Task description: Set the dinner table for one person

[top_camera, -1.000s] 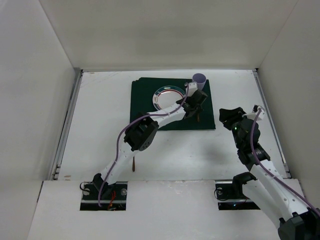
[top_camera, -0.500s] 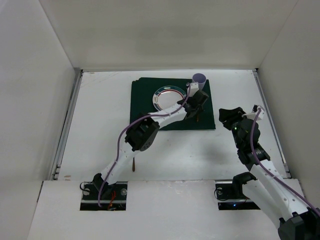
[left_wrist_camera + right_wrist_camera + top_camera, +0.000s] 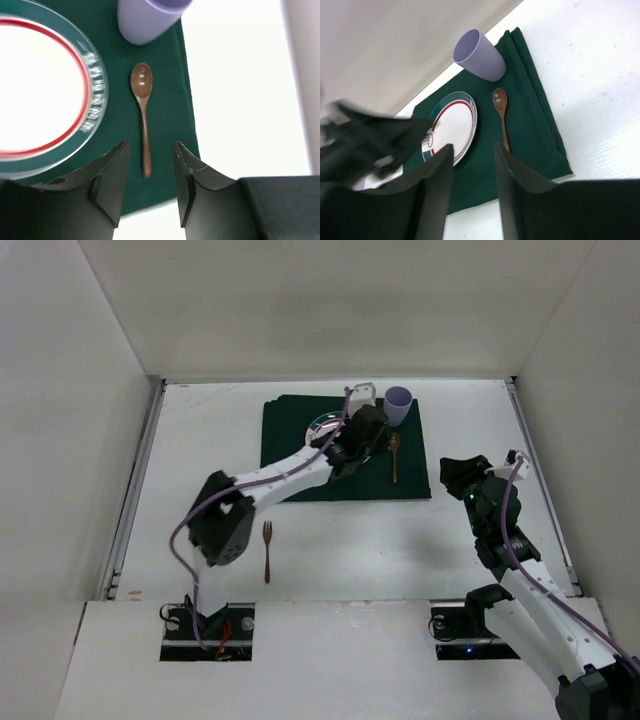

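The matte white bench [image 3: 180, 460] carries everything. Toward its far side a dark green cloth placemat [image 3: 285, 475], soft and folded at the edge, marks the single seat. On it sit a glossy round plate [image 3: 95, 100] banded red and green, a smooth lilac cup [image 3: 477, 55] at the corner, and a slim wooden spoon [image 3: 142, 100] just right of the plate. The left end effector [image 3: 150, 150] hangs over the spoon's handle, fingers spread and empty. The right end effector [image 3: 473, 147] is likewise parted. A wooden fork [image 3: 267, 550] lies apart on bare bench, seemingly yet to be placed.
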{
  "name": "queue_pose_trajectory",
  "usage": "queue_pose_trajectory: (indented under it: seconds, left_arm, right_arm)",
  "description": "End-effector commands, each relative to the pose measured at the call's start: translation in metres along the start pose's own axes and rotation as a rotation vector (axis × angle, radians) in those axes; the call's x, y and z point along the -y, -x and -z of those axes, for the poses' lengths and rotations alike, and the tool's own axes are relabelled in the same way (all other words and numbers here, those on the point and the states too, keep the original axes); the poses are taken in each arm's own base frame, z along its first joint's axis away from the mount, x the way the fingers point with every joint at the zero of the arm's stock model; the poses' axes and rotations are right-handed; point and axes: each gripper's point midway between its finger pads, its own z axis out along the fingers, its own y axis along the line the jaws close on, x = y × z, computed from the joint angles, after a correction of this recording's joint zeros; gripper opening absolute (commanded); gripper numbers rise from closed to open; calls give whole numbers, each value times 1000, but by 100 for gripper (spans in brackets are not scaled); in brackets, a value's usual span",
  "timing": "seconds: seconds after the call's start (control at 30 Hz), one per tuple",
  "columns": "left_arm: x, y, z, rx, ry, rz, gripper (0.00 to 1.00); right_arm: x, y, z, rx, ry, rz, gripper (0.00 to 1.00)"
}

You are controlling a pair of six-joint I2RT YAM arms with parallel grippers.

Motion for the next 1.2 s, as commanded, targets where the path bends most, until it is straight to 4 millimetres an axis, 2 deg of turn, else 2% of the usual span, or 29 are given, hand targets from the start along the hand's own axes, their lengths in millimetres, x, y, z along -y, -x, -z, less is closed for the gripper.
queue_pose_trajectory:
  seconds: [0.0, 0.1, 0.13, 0.23, 0.33, 0.47, 0.57, 0.63, 0.9, 1.17]
  left_arm:
    - [-11, 39, 60, 93, -57, -19, 37]
    - [-74, 10, 104, 53, 22, -61, 37]
    - [-89, 3, 116, 45, 49, -74, 37]
    - [-160, -29, 165, 6, 202, -122, 37]
    - [-215, -66, 203, -66, 338, -146, 37]
    - [-262, -105, 227, -139, 448, -115, 37]
    - [-281, -127, 230, -175, 485, -79, 36]
    - [-285, -136, 225, -191, 492, -75, 36]
    - [-286, -148, 209, -220, 514, -119, 34]
    - [-295, -159, 212, -226, 542, -80, 26]
  right_arm:
    - [-16, 14, 0, 45, 58, -24, 40]
    - [-19, 11, -2, 31, 65, -14, 27]
    - [-19, 9, -3, 22, 65, -11, 25]
    - [-21, 1, -7, -10, 64, -2, 26]
    - [-26, -8, -11, -42, 81, 9, 30]
    - [-30, -14, -13, -61, 90, 19, 35]
    - [-29, -17, -15, -68, 88, 25, 37]
    - [-30, -19, -16, -78, 90, 32, 37]
    - [-37, -29, -18, -106, 106, 53, 38]
    - [-36, -30, -19, -109, 103, 56, 39]
